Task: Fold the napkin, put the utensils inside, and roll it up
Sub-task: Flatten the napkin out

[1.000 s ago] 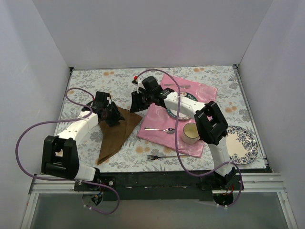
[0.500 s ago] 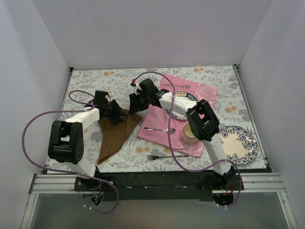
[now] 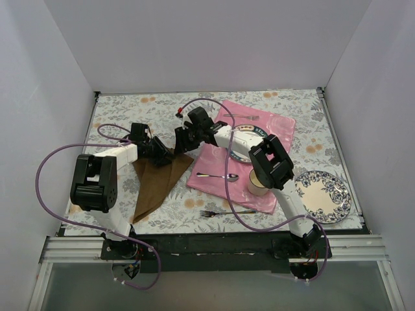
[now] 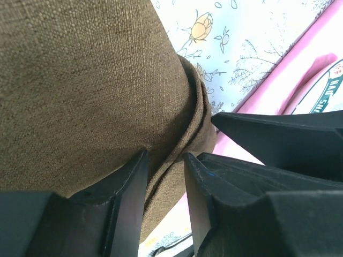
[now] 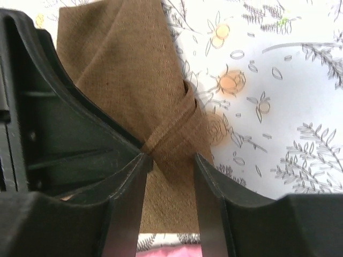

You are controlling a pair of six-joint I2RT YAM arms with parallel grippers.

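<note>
Left wrist view: the left fingers [image 4: 126, 198] are part open astride a raised ridge of the napkin [image 4: 80, 80]. In the right wrist view the right fingers [image 5: 127, 203] are still apart around a bunched fold of the same cloth. Since 1 second ago the 2 pairs have drawn closer together at the napkin's far edge, gathering cloth between them, and the left elbow has swung up. The napkin lies as a long brown triangle on the bench [image 3: 117, 110], just left of the pink cloth [image 3: 279, 123]. Folding looks underway. The spoon [image 3: 217, 175] on the pink cloth and the fork [image 3: 220, 212] at its near edge lie untouched, so loading and rolling remain.
</note>
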